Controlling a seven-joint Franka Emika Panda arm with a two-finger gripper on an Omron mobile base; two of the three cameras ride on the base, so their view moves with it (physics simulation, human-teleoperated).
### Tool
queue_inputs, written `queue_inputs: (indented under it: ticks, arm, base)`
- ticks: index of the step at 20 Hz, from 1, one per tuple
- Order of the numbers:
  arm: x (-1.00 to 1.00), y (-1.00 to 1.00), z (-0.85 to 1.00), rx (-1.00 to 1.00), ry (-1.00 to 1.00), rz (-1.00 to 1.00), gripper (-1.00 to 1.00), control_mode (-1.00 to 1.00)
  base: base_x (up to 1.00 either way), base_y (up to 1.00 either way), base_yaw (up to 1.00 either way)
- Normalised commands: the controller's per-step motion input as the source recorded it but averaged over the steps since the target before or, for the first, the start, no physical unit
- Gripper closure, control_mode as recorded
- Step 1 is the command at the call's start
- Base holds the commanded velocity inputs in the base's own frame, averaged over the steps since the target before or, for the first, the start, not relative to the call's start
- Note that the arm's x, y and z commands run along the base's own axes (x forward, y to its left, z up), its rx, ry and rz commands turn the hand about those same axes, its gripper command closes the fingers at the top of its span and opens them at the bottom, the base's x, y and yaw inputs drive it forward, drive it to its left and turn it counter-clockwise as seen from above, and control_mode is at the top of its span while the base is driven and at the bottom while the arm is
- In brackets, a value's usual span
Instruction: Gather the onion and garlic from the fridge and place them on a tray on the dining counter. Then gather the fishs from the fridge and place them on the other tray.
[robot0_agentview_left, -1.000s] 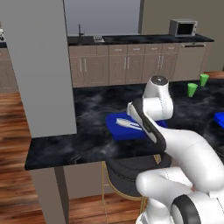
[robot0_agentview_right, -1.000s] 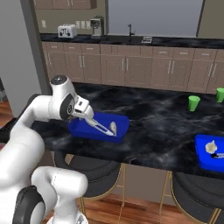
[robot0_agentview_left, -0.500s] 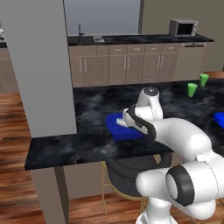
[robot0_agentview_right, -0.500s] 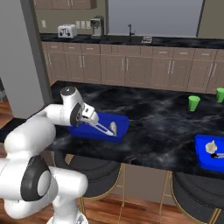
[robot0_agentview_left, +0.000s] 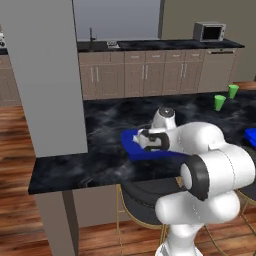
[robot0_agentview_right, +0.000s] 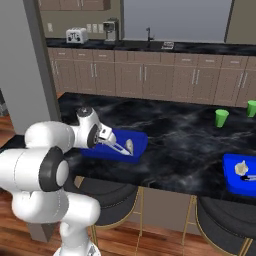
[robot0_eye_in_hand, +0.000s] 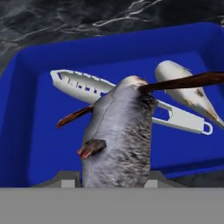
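Fish (robot0_eye_in_hand: 118, 135) in tool's (robot0_eye_in_hand: 111, 177) grip

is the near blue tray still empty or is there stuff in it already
Not empty. In the hand view the blue tray already holds a pale fish and a white slotted tool, while the gripper holds another fish above it.

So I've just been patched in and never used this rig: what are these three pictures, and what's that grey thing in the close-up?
The white machine is a robot arm on a driving base. Two pictures come from cameras on the base, behind the arm to its left and right. The close-up comes from a camera on the hand, looking along the gripper. The grey thing is a fish, held in the shut gripper over a blue tray on the black marble dining counter. In that tray lie another fish and a white slotted tool. Further right are two green cups and a second blue tray.
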Motion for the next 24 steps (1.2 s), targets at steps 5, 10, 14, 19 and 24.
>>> queue_inputs:
  ticks: [5, 10, 14, 19, 24]
  arm:
    - [0.29, 0.00, -0.40, 0.00, 0.00, 0.00, 1.00, -1.00]
    - [0.24, 0.00, -0.38, 0.00, 0.00, 0.00, 1.00, -1.00]
    - [0.22, 0.00, -0.29, 0.00, 0.00, 0.00, 1.00, -1.00]
    - [0.08, 0.00, -0.04, 0.00, 0.00, 0.00, 1.00, -1.00]
    - [0.05, 0.04, -0.24, 0.00, 0.00, 0.00, -1.00, -1.00]
  base:
    - [0.00, 0.00, 0.00]
    - [0.00, 0.00, 0.00]
    - [0.00, 0.00, 0.00]
    - [0.00, 0.00, 0.00]
    - [0.00, 0.00, 0.00]
